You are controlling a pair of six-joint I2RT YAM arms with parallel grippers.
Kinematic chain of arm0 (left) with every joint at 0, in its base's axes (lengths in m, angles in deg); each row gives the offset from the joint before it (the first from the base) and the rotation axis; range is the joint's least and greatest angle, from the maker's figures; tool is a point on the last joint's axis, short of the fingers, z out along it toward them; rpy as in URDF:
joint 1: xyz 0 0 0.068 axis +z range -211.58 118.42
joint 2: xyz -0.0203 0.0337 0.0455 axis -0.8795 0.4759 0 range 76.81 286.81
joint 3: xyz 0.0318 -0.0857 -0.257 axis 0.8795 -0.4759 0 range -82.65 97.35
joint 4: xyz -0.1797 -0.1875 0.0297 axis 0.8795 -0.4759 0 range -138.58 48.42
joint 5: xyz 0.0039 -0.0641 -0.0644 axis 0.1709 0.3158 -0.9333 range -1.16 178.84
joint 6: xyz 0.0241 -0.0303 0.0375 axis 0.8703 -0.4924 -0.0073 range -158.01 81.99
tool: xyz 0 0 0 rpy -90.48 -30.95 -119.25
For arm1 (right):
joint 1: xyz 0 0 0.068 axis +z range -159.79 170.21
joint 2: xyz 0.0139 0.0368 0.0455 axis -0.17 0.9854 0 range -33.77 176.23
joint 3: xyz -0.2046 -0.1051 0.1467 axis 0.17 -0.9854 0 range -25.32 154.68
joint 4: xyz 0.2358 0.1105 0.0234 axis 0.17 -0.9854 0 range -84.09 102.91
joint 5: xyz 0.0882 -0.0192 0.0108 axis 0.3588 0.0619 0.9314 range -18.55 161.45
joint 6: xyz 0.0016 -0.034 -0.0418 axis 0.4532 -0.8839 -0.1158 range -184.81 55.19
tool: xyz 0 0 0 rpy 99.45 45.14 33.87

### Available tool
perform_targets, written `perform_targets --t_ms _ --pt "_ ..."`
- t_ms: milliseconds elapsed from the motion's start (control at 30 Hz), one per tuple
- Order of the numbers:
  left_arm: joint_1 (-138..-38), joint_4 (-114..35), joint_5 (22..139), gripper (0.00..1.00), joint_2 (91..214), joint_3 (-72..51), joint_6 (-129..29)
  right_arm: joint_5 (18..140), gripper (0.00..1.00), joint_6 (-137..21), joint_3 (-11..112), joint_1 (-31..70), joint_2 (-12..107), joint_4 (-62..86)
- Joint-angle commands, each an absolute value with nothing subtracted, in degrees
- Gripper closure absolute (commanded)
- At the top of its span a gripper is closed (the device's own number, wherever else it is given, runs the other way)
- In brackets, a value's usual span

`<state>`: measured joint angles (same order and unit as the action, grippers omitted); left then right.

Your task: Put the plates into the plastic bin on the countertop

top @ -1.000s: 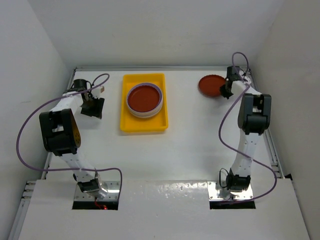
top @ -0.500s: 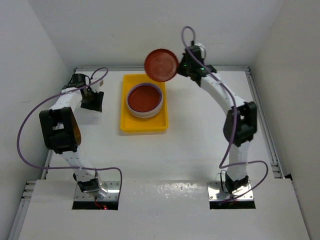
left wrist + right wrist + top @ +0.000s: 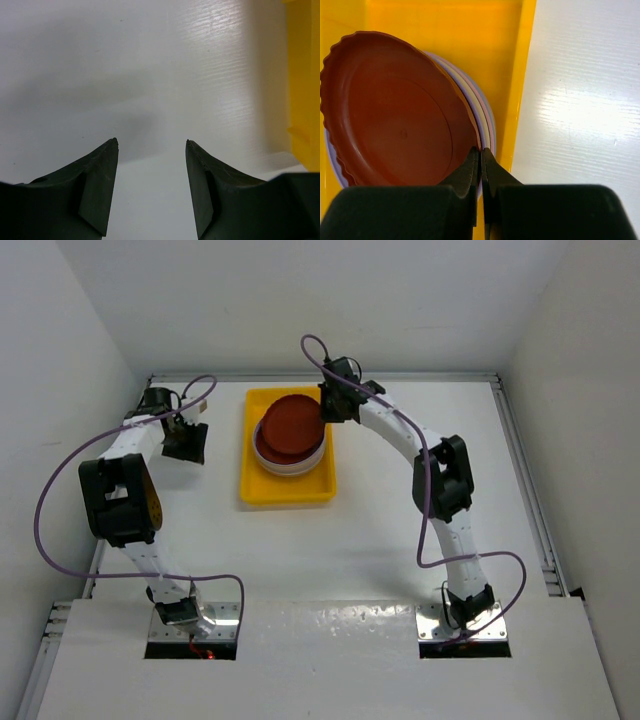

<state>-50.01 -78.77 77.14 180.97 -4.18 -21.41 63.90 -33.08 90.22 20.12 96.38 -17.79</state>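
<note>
Plate [image 3: 395, 110], pinched by its rim in the right end effector [image 3: 480, 151], should be levelled over the stack [image 3: 488, 122], then released.

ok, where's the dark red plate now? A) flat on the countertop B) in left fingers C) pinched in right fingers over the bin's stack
C: the right fingers clamp the dark red plate by its rim, over the stack in the yellow bin.
</note>
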Motion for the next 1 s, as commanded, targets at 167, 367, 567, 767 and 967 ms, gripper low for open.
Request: perform_targets --t_ms 167,367,567,767,967 --pt "-49.71 -78.49 75.57 0.41 180.35 -4.25 -19.73 63.27 0.93 -34.92 88.14 21.94 94.11 -17.15" --pt "-49.71 -78.49 75.04 0.41 180.35 -4.78 -19.73 63.54 0.64 -36.24 91.66 22.38 96.4 -17.41" --pt "-49.71 -78.49 75.04 0.41 179.82 -5.31 -19.73 62.4 0.62 -37.65 89.55 22.64 92.02 -14.7" --pt "-49.71 -78.49 73.91 0.41 179.82 -4.69 -19.73 60.12 0.42 -39.23 85.96 22.12 85.17 -16.09" --pt "-50.24 -78.49 73.9 0.41 179.82 -4.17 -20.87 57.56 0.0 -34.05 63.95 15.36 66.12 -12.5"
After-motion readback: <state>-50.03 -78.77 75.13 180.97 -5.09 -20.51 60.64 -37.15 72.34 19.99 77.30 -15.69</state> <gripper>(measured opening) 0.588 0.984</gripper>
